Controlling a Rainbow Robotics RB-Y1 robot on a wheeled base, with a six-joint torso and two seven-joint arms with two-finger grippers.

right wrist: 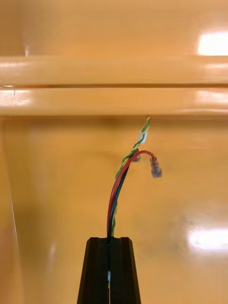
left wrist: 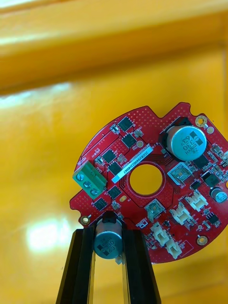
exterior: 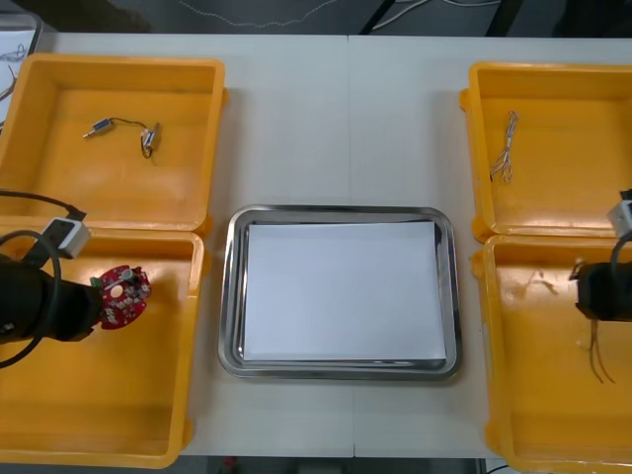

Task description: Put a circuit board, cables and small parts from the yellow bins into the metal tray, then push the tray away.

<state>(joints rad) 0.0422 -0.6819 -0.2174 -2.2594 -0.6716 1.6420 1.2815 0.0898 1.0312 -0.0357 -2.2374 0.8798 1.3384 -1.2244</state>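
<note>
Metal tray (exterior: 230,296) unloaded. My left gripper (left wrist: 108,233) clamps the red circuit board (left wrist: 152,185) over the near left yellow bin (exterior: 59,415); my right gripper (right wrist: 110,243) pinches cables (right wrist: 118,190) over the near right yellow bin (exterior: 533,405). Remaining: both drops, small parts, push

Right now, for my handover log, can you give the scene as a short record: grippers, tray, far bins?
left gripper: shut on the red circuit board, over the near left bin
right gripper: shut on a cable bundle, over the near right bin
metal tray: white inside, nothing placed yet
far left bin: small metal parts on a dark cable
far right bin: one thin cable
</note>
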